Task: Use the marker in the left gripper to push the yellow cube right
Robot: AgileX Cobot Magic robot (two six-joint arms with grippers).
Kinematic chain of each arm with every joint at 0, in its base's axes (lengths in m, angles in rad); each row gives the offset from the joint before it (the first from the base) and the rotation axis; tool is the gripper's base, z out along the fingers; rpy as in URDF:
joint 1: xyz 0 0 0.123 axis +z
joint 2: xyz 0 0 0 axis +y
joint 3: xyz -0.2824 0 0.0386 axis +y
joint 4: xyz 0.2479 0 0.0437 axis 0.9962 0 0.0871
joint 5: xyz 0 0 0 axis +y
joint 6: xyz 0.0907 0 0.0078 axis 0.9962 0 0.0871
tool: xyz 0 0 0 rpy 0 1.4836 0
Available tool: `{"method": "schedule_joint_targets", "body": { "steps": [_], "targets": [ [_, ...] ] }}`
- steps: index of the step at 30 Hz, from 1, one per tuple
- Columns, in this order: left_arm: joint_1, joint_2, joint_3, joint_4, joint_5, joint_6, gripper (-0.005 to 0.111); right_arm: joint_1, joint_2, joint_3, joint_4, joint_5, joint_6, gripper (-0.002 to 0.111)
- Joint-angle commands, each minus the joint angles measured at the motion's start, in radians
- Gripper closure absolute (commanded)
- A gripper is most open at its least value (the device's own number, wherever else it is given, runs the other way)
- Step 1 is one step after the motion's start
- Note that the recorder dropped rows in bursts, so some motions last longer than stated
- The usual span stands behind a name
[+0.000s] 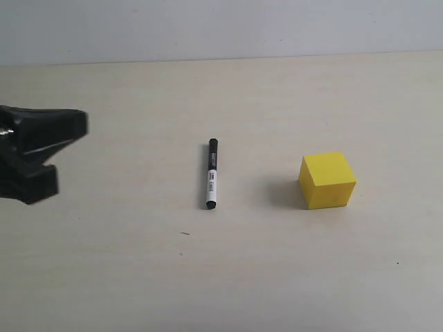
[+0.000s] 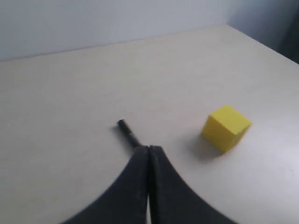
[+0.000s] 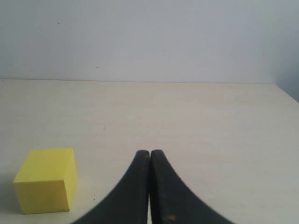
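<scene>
The marker (image 1: 212,173) lies flat on the table, white barrel with black ends, held by nothing. My left gripper (image 1: 79,126) hovers at the far left, well short of it. In the left wrist view the left gripper (image 2: 149,148) is shut with nothing between its fingers, and only the marker's black end (image 2: 128,133) shows past the tips. The yellow cube (image 1: 327,180) sits to the right of the marker, with a gap between them; the left wrist view shows the cube (image 2: 226,127) as well. My right gripper (image 3: 149,153) is shut and empty, with the cube (image 3: 46,179) off to one side.
The pale beige table (image 1: 138,277) runs back to a plain light wall (image 1: 221,28). A table edge and corner (image 2: 261,42) show in the left wrist view. A tiny dark speck (image 1: 185,234) lies in front of the marker.
</scene>
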Motion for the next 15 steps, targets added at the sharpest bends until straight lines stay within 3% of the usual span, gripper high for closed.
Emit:
{"method": "schedule_joint_targets", "body": {
  "steps": [1,4,8,15],
  "targets": [
    [0.237,-0.213,0.097,-0.001,0.196,-0.041,0.107,-0.004,-0.007,0.005,0.001,-0.004,0.000,0.108],
    [0.384,-0.386,0.182,0.007,0.202,-0.033,0.107,-0.004,-0.007,0.005,0.001,-0.004,0.000,0.108],
    [0.513,-0.533,0.252,0.011,0.181,-0.033,0.107,-0.004,-0.007,0.005,0.001,-0.004,0.000,0.108],
    [0.559,-0.644,0.298,0.011,0.170,-0.038,0.107,-0.004,-0.007,0.005,0.001,-0.004,0.000,0.108]
  ]
}}
